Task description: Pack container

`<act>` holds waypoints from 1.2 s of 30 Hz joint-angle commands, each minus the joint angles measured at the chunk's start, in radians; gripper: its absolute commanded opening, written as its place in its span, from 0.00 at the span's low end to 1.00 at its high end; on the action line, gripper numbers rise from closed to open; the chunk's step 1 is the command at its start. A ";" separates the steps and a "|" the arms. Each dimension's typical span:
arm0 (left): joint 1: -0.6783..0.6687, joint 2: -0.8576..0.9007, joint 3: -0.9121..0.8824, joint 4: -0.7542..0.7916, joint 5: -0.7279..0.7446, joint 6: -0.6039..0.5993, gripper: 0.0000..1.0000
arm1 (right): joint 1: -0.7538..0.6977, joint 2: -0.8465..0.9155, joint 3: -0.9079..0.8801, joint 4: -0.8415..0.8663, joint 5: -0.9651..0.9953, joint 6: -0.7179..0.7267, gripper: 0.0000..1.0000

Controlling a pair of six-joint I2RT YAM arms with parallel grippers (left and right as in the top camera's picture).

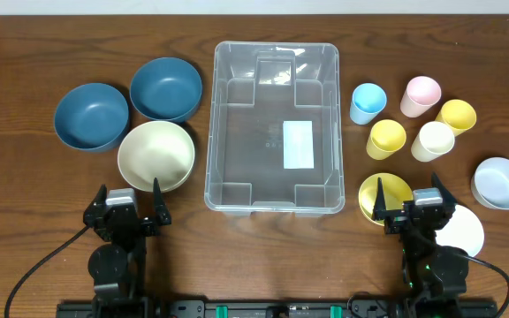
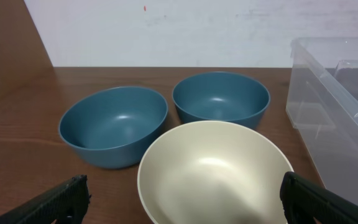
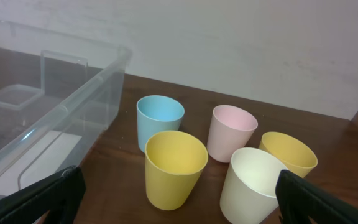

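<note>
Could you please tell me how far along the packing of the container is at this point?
Nothing looks done yet: the container holds only its label. Nothing is in hand: the left gripper and right gripper are open and empty. All the packing is left, presumably starting with items beside it such as the cream bowl or the blue cup.
</note>
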 commanded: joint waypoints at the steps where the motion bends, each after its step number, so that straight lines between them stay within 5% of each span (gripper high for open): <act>1: -0.006 -0.007 -0.031 -0.008 -0.001 0.018 0.98 | 0.011 -0.005 -0.004 -0.002 -0.006 -0.008 0.99; 20: -0.006 -0.007 -0.031 -0.008 -0.001 0.017 0.98 | 0.011 -0.005 -0.004 -0.002 -0.006 -0.007 0.99; 26: -0.006 -0.007 -0.031 0.006 0.188 -0.240 0.98 | 0.011 -0.005 -0.004 -0.002 -0.006 -0.007 0.99; 36: -0.006 -0.005 0.018 0.109 0.210 -0.325 0.98 | 0.011 -0.005 -0.004 -0.002 -0.006 -0.007 0.99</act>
